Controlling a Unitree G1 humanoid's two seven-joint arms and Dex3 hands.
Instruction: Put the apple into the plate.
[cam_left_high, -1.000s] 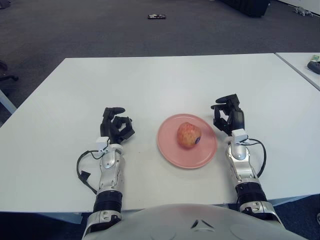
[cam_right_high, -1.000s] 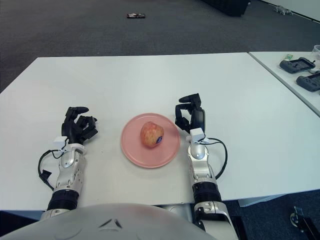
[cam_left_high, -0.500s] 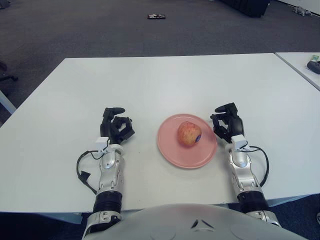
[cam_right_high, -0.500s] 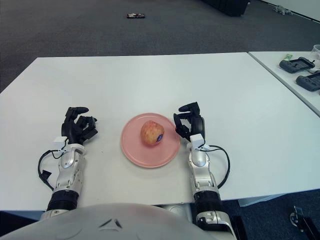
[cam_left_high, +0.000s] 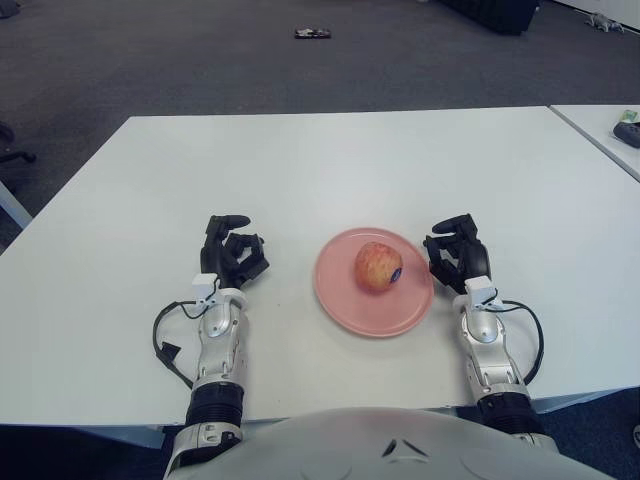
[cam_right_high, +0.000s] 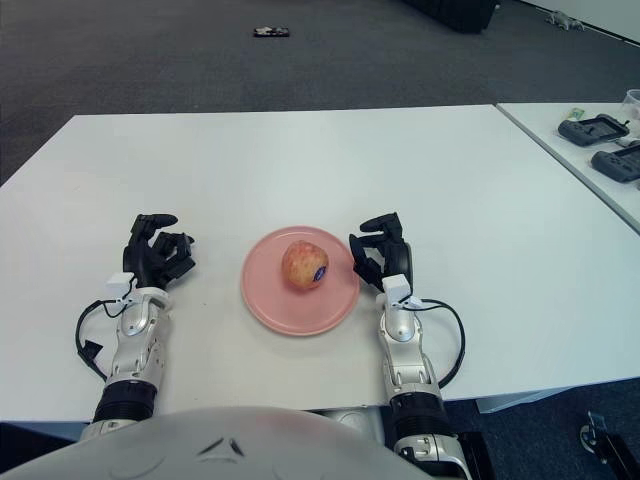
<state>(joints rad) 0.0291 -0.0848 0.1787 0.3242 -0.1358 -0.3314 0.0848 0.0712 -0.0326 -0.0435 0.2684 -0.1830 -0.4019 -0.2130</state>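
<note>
A red-yellow apple (cam_left_high: 378, 268) with a small sticker lies in the pink plate (cam_left_high: 345, 295) near the table's front middle. My right hand (cam_left_high: 455, 256) rests on the table just right of the plate's rim, fingers relaxed and empty. My left hand (cam_left_high: 232, 254) rests on the table well left of the plate, fingers loosely curled and holding nothing.
The white table (cam_left_high: 330, 170) stretches far behind the plate. A second table (cam_right_high: 590, 140) at the right holds dark devices (cam_right_high: 597, 129). A small dark object (cam_left_high: 313, 33) lies on the carpet far back.
My right hand has drawn back toward me and lowered beside the plate. The apple, the plate and my left hand have not moved.
</note>
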